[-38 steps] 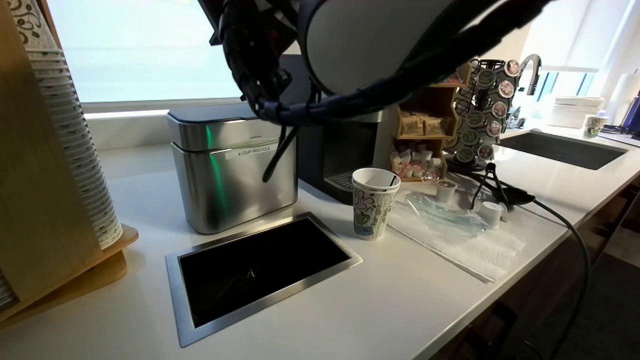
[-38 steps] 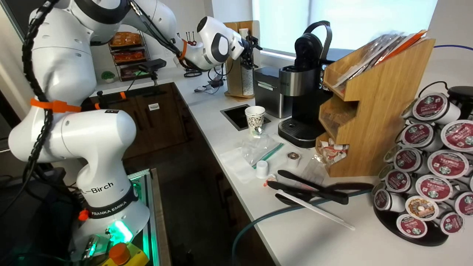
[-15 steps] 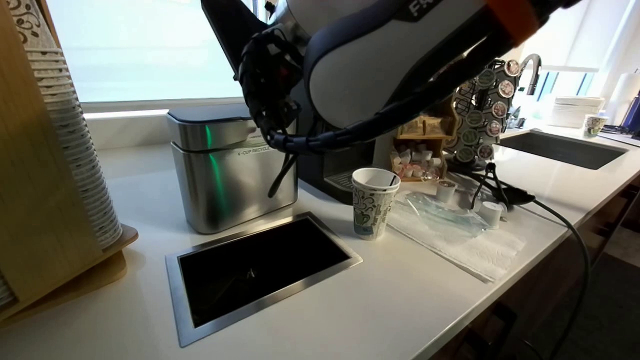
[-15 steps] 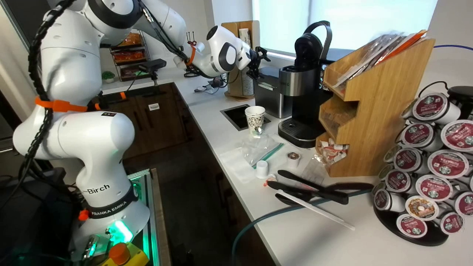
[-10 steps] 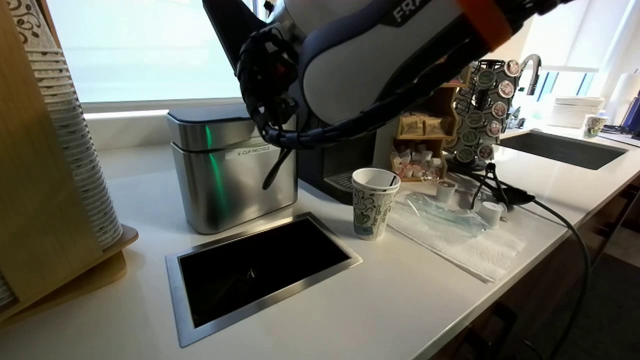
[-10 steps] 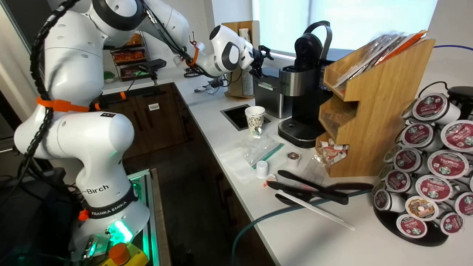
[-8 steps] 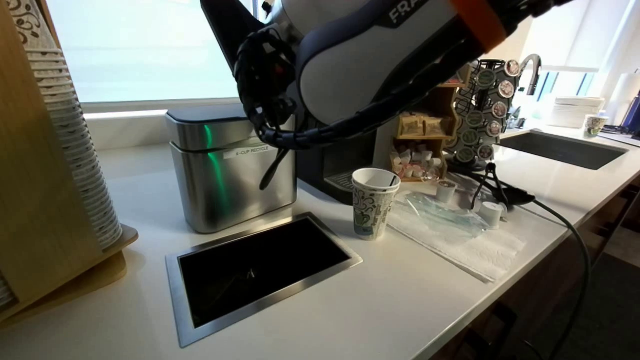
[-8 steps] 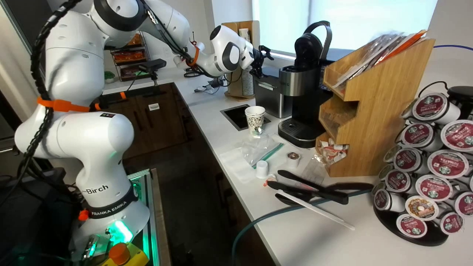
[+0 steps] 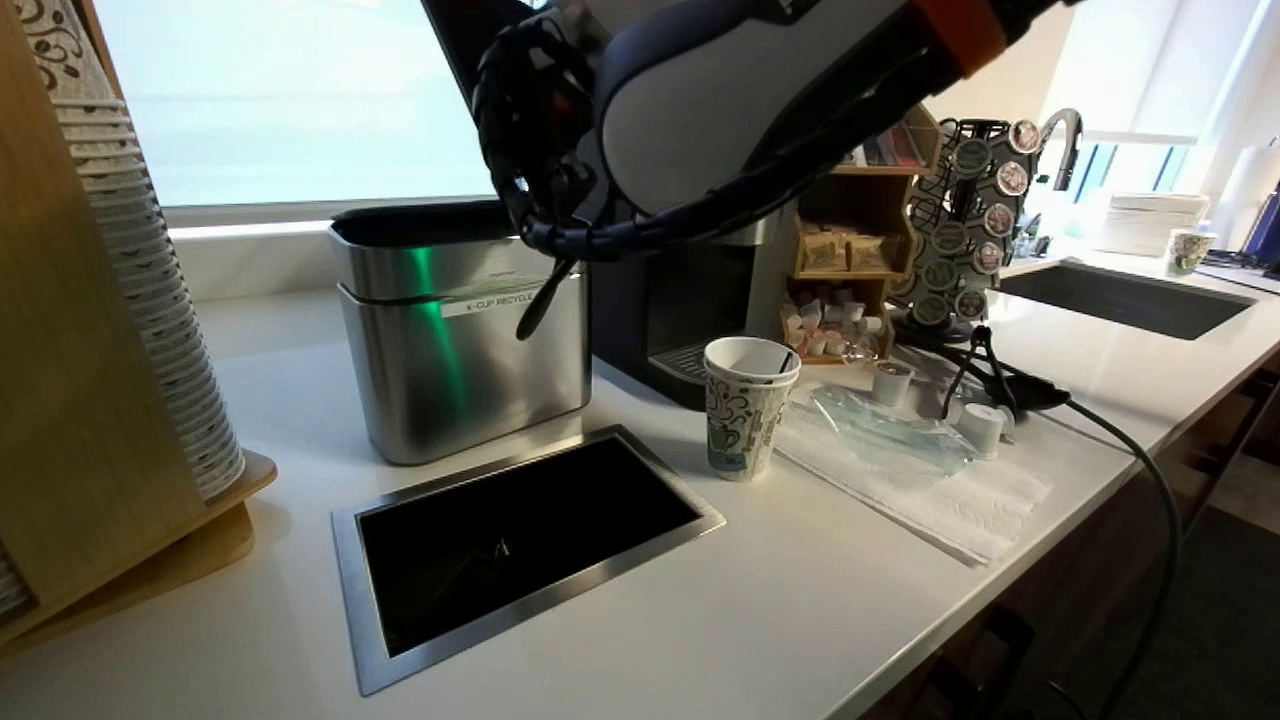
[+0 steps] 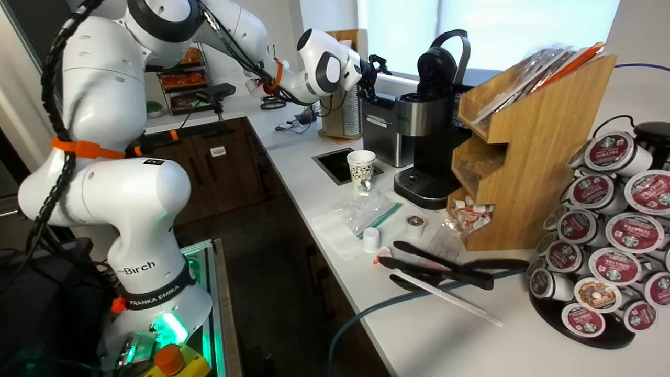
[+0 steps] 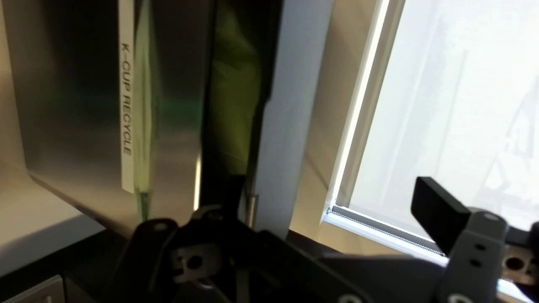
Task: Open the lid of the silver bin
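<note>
In an exterior view, the arm (image 9: 700, 130) partly hides the bin (image 9: 480, 375). The cupholder (image 9: 80, 350) beside it is cropped there.

One bin (image 9: 470, 370), one lid (image 11: 288, 118) — one gripper (image 11: 332, 189).

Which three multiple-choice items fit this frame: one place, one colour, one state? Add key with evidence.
1. Where is the K-CUP RECYCLE label?
A) on the coffee machine
B) on the front of the silver bin
C) on the counter

2. What colour are the straps on the arm?
A) blue
B) green
C) orange

3. What state is the lid in?
A) lifted, interior showing
B) shut flat
C) lying on the counter

1: B, the wrist view shows it on brushed steel.
2: C, both exterior views show orange.
3: A, the wrist view shows a yellow-green liner through the gap.
</note>
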### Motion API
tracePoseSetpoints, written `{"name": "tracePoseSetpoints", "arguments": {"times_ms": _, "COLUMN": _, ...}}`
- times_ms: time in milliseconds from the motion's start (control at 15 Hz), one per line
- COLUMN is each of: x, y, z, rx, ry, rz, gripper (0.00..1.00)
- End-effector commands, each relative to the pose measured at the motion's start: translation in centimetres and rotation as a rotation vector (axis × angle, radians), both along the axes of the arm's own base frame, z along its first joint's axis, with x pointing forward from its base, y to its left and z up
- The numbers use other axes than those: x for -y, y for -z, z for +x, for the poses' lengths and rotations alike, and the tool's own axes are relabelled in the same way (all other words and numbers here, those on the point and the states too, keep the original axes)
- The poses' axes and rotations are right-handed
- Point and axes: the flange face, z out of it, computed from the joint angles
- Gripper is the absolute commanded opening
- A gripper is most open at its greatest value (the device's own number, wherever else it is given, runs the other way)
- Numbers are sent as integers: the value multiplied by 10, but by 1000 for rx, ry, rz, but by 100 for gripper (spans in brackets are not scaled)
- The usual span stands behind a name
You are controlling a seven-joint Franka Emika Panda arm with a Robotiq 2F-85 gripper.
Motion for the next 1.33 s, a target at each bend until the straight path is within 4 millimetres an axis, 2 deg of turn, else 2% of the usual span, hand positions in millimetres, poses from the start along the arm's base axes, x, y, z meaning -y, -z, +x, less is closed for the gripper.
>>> {"name": "tracePoseSetpoints", "arguments": {"times_ms": 0, "x": 7, "y": -16, "z": 6, "rx": 52, "ry": 45, "rz": 1, "gripper": 100}}
{"name": "tracePoseSetpoints", "arguments": {"times_ms": 267, "x": 11, "y": -21, "z": 23, "rx": 67, "ry": 41, "rz": -18, "gripper": 100}}
{"name": "tracePoseSetpoints", "arguments": {"times_ms": 867, "x": 26, "y": -77, "z": 60, "rx": 186, "ry": 54, "rz": -93, "gripper": 100}}
{"name": "tracePoseSetpoints", "arguments": {"times_ms": 1133, "x": 26, "y": -88, "z": 53, "rx": 176, "ry": 65, "rz": -104, "gripper": 100}}
{"name": "tracePoseSetpoints", "arguments": {"times_ms": 1267, "x": 20, "y": -81, "z": 39, "rx": 107, "ry": 28, "rz": -88, "gripper": 100}}
